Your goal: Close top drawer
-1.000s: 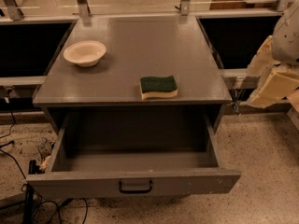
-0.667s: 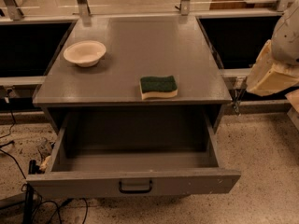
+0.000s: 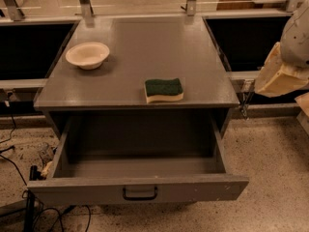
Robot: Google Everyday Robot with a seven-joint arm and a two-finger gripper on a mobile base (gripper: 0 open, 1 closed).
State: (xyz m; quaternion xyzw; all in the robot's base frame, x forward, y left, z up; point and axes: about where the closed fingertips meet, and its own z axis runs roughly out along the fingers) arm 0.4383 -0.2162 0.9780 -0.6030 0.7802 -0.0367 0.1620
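- The top drawer [image 3: 137, 190] is seen pulled far out from beneath the tabletop [image 3: 145, 42], its tall front and black handle [image 3: 140, 193] nearest the camera.
- A bowl [image 3: 87, 55] and a sponge [image 3: 164, 89] are set on the tabletop, well apart.
- The gripper [image 3: 279, 76] is held at the right edge of the view, well apart from the drawer. The jaws are shut, and nothing is seen held.
- The approach is judged to be the step in hand; no push is yet made.
- Next, the gripper would need to be lowered before the drawer front and pressed squarely near the handle.

No readable text anywhere; the jaws hang at the right edge.
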